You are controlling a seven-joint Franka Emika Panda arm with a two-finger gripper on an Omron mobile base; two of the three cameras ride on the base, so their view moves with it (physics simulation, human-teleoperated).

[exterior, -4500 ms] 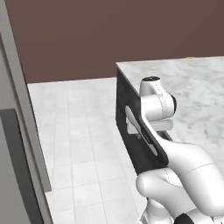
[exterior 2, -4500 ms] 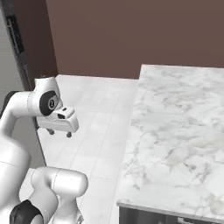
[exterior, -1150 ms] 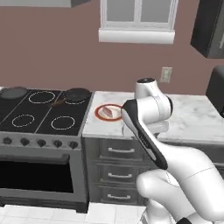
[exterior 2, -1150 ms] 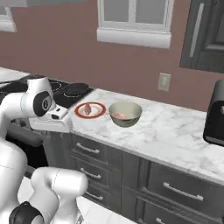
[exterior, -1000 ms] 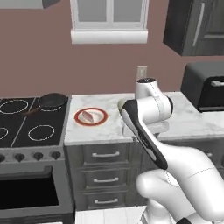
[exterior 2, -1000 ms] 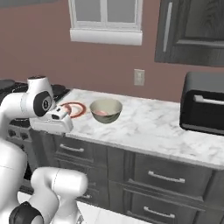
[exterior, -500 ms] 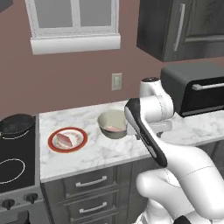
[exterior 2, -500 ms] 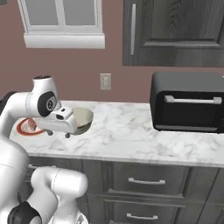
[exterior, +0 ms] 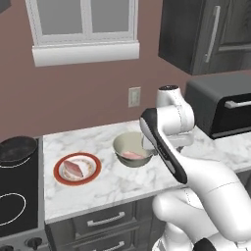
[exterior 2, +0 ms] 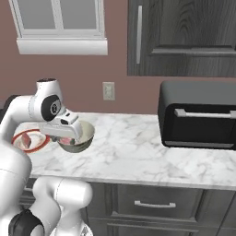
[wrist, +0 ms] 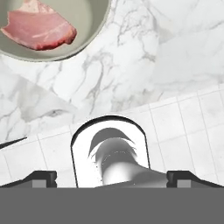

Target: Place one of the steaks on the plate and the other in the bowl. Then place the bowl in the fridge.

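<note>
On the counter point(exterior: 112, 184) the plate point(exterior: 77, 168) sits left of the bowl point(exterior: 131, 149), the two near each other but apart, with one steak point(exterior: 72, 168) on the plate and the other steak point(wrist: 38, 29) in the bowl. A pan point(exterior: 17, 148) rests on the stove point(exterior: 14, 201) left of the plate; an oven point(exterior 2: 198, 114) stands on the counter well right of the bowl. The outlet point(exterior: 134, 96) is on the wall behind the bowl, the window point(exterior: 83, 27) above the plate, and the drawers point(exterior 2: 152, 203) below the counter.
</note>
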